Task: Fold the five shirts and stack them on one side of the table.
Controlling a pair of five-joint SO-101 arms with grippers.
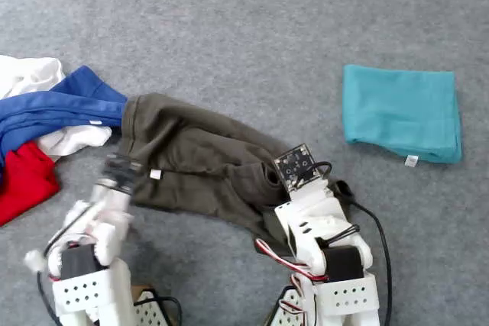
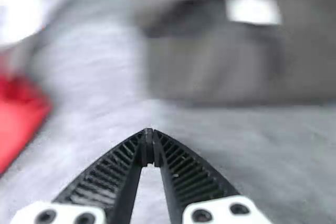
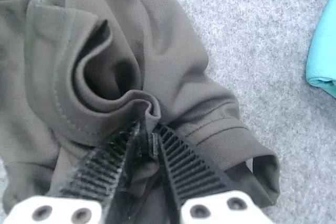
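A crumpled olive shirt (image 1: 206, 162) lies across the middle of the grey mat, its white tag (image 2: 253, 9) facing my left arm. My right gripper (image 3: 150, 136) is shut on a raised fold of the olive shirt (image 3: 121, 40) near its sleeve hem. My left gripper (image 2: 148, 148) is shut with nothing in it, low over bare mat just short of the shirt's left edge. One teal shirt (image 1: 403, 112) lies folded at the right. White (image 1: 27, 75), blue (image 1: 57, 108) and red (image 1: 27, 177) shirts sit in a loose pile at the left.
The grey mat (image 1: 252, 36) covers the whole table, with open room at the back and between the olive and teal shirts. A teal edge (image 3: 323, 56) shows beside the right gripper. The red shirt (image 2: 18, 121) lies close to the left gripper.
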